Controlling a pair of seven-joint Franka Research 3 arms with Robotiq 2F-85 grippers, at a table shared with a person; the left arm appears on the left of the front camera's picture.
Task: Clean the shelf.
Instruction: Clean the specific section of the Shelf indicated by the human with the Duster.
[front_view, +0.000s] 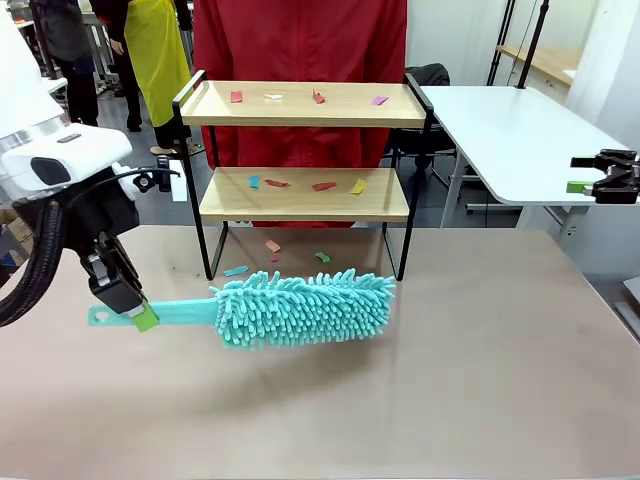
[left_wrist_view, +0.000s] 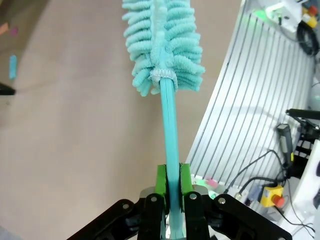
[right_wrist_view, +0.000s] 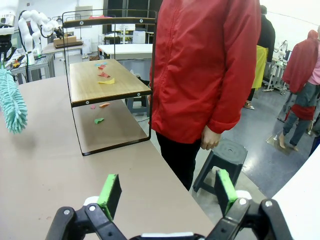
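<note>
The shelf (front_view: 305, 193) stands at the table's far side, two wooden boards in a black frame, with small coloured paper scraps on both boards (front_view: 318, 97) and on the table beneath. My left gripper (front_view: 128, 303) is shut on the handle of a teal fluffy duster (front_view: 305, 306), whose head hangs just above the table in front of the shelf. In the left wrist view the green pads (left_wrist_view: 161, 181) pinch the duster's handle (left_wrist_view: 170, 130). My right gripper (front_view: 598, 186) is at the far right, open and holding nothing; its pads (right_wrist_view: 111, 190) stand wide apart. The shelf (right_wrist_view: 107, 82) also shows there.
A person in a red jacket (front_view: 300, 40) stands right behind the shelf, a hand (right_wrist_view: 210, 140) hanging by their side. Beside them is a black stool (right_wrist_view: 225, 160). A second white table (front_view: 510, 130) stands at the right. Bare brown tabletop (front_view: 450, 380) lies in front.
</note>
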